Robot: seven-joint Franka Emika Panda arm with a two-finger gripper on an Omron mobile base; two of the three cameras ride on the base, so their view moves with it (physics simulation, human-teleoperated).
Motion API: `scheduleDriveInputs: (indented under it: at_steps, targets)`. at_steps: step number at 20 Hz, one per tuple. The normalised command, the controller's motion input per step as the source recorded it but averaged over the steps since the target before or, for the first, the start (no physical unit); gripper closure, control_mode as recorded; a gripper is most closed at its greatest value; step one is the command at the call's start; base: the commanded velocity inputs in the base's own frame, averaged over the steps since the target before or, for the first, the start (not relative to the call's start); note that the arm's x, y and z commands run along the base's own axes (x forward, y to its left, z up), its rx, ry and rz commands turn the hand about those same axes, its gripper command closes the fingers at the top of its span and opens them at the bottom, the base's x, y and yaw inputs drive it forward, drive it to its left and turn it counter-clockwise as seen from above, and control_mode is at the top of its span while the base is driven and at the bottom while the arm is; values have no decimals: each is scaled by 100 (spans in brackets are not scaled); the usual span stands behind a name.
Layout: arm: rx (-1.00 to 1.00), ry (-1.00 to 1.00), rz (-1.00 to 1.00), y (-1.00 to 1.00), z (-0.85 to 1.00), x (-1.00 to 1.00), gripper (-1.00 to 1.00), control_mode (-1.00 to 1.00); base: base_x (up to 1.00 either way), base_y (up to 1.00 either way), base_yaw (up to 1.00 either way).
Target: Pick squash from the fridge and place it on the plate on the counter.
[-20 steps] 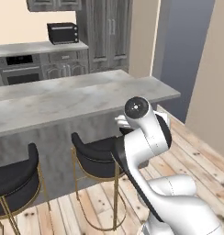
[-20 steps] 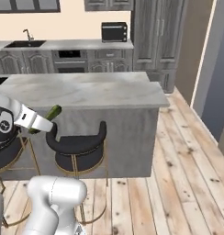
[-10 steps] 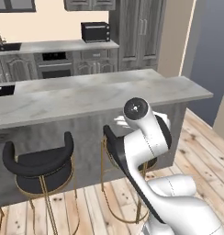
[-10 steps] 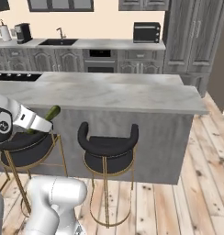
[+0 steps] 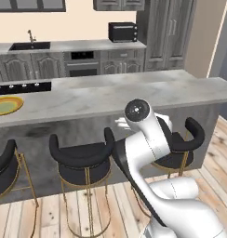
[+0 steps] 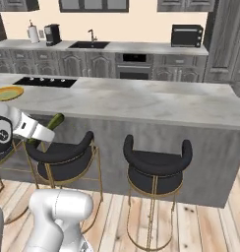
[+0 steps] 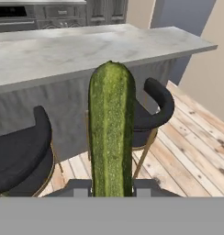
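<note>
My gripper (image 7: pixel 112 190) is shut on the squash (image 7: pixel 111 128), a dark green, slim vegetable that stands straight up in the hand view. In the right base view the squash (image 6: pixel 55 121) pokes out of the gripper (image 6: pixel 43 131) at the left, in front of the counter (image 6: pixel 141 103) and below its top. The plate (image 5: pixel 3 106), yellow-rimmed with a pale green centre, lies on the counter at the left of the base views, next to the black cooktop (image 5: pixel 22 87). It also shows as the plate (image 6: pixel 6 92) at the left edge. The fridge is out of view.
Black bar stools (image 5: pixel 83 162) (image 6: pixel 156 167) with gold legs stand along the counter's front, between me and the slab. Behind it runs a rear counter with a sink (image 6: pixel 90 44), a black toaster oven (image 5: pixel 122 31) and a coffee machine (image 6: pixel 52 34). The floor is wood planks.
The whole picture has slid to the right: the base has moved left along the counter. The cooktop and plate have come into view. The squash stays in the shut gripper.
</note>
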Motion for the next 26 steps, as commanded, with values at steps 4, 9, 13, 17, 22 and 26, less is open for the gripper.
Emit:
scheduleDriveInputs:
  at_steps: [4, 9, 13, 17, 22, 26]
  targets:
    - [0, 0, 0, 0, 0, 0, 100, 100, 32, 69, 17]
    - [0, 0, 0, 0, 0, 0, 100, 100, 28, 66, 16]
    - [0, 0, 0, 0, 0, 0, 100, 100, 26, 54, 12]
    - [0, 0, 0, 0, 0, 0, 100, 100, 34, 36, 8]
    - [0, 0, 0, 0, 0, 0, 100, 100, 43, 36, 8]
    - [0, 0, 0, 0, 0, 0, 100, 100, 41, 47, 9]
